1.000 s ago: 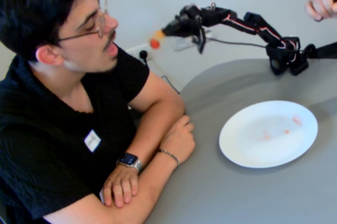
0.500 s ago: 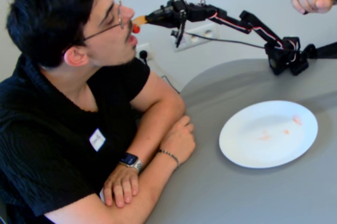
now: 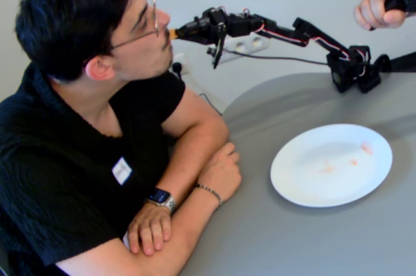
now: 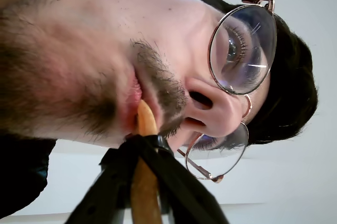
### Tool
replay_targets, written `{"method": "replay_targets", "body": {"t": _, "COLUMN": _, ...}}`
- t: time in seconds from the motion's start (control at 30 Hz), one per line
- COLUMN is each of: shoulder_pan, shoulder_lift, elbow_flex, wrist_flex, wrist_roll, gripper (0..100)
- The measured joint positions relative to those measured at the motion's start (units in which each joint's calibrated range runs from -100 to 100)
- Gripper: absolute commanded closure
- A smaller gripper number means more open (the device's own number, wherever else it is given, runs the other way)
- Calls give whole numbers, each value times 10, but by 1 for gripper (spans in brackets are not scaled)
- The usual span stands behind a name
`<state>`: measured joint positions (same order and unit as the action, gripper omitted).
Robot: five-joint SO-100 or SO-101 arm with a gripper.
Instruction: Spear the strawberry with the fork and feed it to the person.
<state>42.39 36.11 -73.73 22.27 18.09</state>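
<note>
Count of what sits around the desk [image 3: 292, 243]

One person [image 3: 91, 126], one black robot arm [image 3: 286, 32] tipped by one fork [image 4: 146, 121], one white plate [image 3: 331, 164], one extra bare hand [image 3: 377, 10], one smartwatch [image 3: 160, 197], one bracelet [image 3: 209, 191], one pair of glasses [image 4: 239, 50].

Black arm [image 3: 286, 32], blocky links of matte plastic, chunky servo housing near the base. Red and white wires along the top of the links; one thin dark cable [image 3: 279, 58] slack beneath. Black hand [image 3: 195, 29], tapered toward the tip, a dark prong below it. In the wrist view, two glossy black fingers [image 4: 181, 182], splayed like a wedge.
</note>
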Motion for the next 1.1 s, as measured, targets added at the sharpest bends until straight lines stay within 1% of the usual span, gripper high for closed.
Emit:
{"method": "replay_targets", "body": {"t": 0.17, "shoulder_pan": -3, "shoulder_lift": 1, "elbow_flex": -4, "wrist_flex": 0, "wrist_roll": 0, "gripper": 99}}
{"method": "replay_targets", "body": {"t": 0.3, "shoulder_pan": -35, "shoulder_lift": 4, "elbow_flex": -70, "wrist_flex": 20, "wrist_roll": 2, "gripper": 99}}
{"method": "replay_targets", "body": {"t": 0.37, "shoulder_pan": -94, "shoulder_lift": 5, "elbow_flex": -174, "wrist_flex": 82, "wrist_roll": 2, "gripper": 99}}
{"method": "replay_targets", "body": {"t": 0.4, "shoulder_pan": -100, "shoulder_lift": 4, "elbow_flex": -196, "wrist_flex": 94, "wrist_roll": 2, "gripper": 99}}
{"method": "replay_targets", "body": {"t": 0.43, "shoulder_pan": -115, "shoulder_lift": -2, "elbow_flex": -229, "wrist_flex": 142, "wrist_roll": 2, "gripper": 99}}
{"method": "replay_targets", "body": {"t": 0.5, "shoulder_pan": -134, "shoulder_lift": -10, "elbow_flex": -237, "wrist_flex": 156, "wrist_roll": 2, "gripper": 99}}
{"method": "replay_targets", "body": {"t": 0.7, "shoulder_pan": -195, "shoulder_lift": -65, "elbow_flex": -246, "wrist_flex": 259, "wrist_roll": 1, "gripper": 99}}
{"method": "replay_targets", "body": {"t": 0.73, "shoulder_pan": -219, "shoulder_lift": -65, "elbow_flex": -246, "wrist_flex": 340, "wrist_roll": 1, "gripper": 99}}
{"method": "replay_targets", "body": {"t": 0.77, "shoulder_pan": -235, "shoulder_lift": -65, "elbow_flex": -246, "wrist_flex": 390, "wrist_roll": 1, "gripper": 99}}
{"method": "replay_targets", "body": {"t": 0.8, "shoulder_pan": -255, "shoulder_lift": -66, "elbow_flex": -246, "wrist_flex": 462, "wrist_roll": -3, "gripper": 99}}
{"method": "replay_targets", "body": {"t": 0.87, "shoulder_pan": -284, "shoulder_lift": -66, "elbow_flex": -246, "wrist_flex": 542, "wrist_roll": -10, "gripper": 99}}
{"method": "replay_targets", "body": {"t": 0.9, "shoulder_pan": -301, "shoulder_lift": -65, "elbow_flex": -245, "wrist_flex": 587, "wrist_roll": -30, "gripper": 99}}
{"method": "replay_targets", "body": {"t": 0.93, "shoulder_pan": -315, "shoulder_lift": -60, "elbow_flex": -246, "wrist_flex": 632, "wrist_roll": -67, "gripper": 99}}
{"method": "replay_targets", "body": {"t": 1.1, "shoulder_pan": -348, "shoulder_lift": 3, "elbow_flex": -248, "wrist_flex": 725, "wrist_roll": -126, "gripper": 99}}
